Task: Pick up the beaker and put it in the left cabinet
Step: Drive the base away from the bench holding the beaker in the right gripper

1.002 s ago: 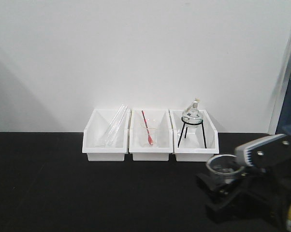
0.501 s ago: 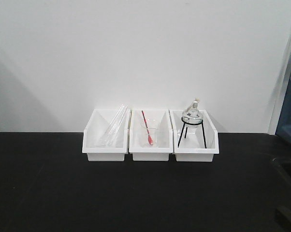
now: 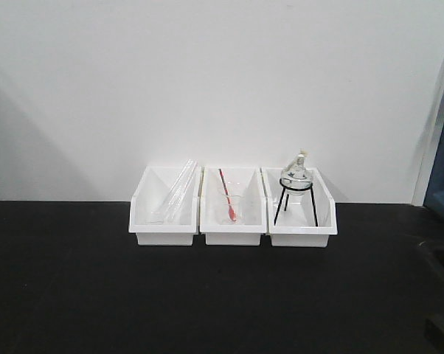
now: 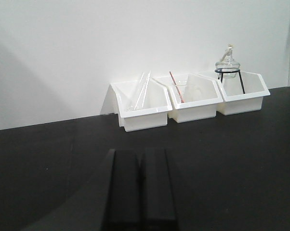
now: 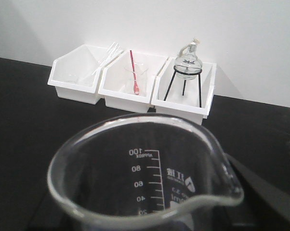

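The beaker [image 5: 145, 180], a clear glass vessel with a pour spout and white printed graduations running from 100 downward, fills the lower part of the right wrist view, raised above the black table [image 3: 96, 295]. The right gripper [image 5: 150, 216] grips it, with one dark finger [image 5: 268, 195] pressed against the glass just beside the spout; the opposite finger is hidden behind the beaker.

In the left wrist view, the left gripper [image 4: 140, 154] hovers low over the table with its two dark fingers closed flat against each other and nothing between them.

Three white plastic bins stand side by side, touching, against the white wall [image 3: 207, 74] at the back of the table. The left bin [image 3: 163, 237] holds clear glass tubes [image 3: 176, 190] leaning diagonally. The middle bin [image 3: 232, 237] holds a small clear beaker with a red stirrer [image 3: 230, 203]. The right bin [image 3: 299, 239] holds a round flask [image 3: 295, 175] seated on a black tripod [image 3: 296, 205].

In the front view only a dark shape shows at the lower right corner, too cropped to identify.
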### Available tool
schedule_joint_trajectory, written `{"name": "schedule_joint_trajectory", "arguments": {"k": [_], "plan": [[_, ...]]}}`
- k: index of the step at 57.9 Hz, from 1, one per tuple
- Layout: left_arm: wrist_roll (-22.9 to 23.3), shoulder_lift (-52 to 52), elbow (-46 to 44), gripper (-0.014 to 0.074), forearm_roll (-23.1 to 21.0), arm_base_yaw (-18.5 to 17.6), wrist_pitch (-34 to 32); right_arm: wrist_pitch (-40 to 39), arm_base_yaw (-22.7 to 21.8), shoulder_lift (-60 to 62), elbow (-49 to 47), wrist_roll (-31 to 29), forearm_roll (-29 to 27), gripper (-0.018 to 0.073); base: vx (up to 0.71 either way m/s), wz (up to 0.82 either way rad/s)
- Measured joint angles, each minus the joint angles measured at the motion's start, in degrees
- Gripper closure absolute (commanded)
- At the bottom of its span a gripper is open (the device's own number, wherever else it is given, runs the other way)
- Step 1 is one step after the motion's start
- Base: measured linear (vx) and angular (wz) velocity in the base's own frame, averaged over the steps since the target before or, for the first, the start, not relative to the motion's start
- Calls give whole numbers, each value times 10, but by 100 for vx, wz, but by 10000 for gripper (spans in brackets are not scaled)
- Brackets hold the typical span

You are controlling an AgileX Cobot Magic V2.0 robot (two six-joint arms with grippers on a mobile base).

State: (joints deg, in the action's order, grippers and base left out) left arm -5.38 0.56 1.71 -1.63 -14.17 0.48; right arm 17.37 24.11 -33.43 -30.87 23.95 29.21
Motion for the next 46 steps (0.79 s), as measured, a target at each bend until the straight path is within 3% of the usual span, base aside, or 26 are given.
{"name": "schedule_joint_trajectory", "arguments": {"k": [22, 46], "plan": [[0, 0, 0, 596, 0, 0, 0, 1, 0, 0, 0, 0, 0, 565, -5, 20], [0, 0, 0, 596, 0, 0, 0, 1, 0, 0, 0, 0, 0, 565, -9, 50]]}}
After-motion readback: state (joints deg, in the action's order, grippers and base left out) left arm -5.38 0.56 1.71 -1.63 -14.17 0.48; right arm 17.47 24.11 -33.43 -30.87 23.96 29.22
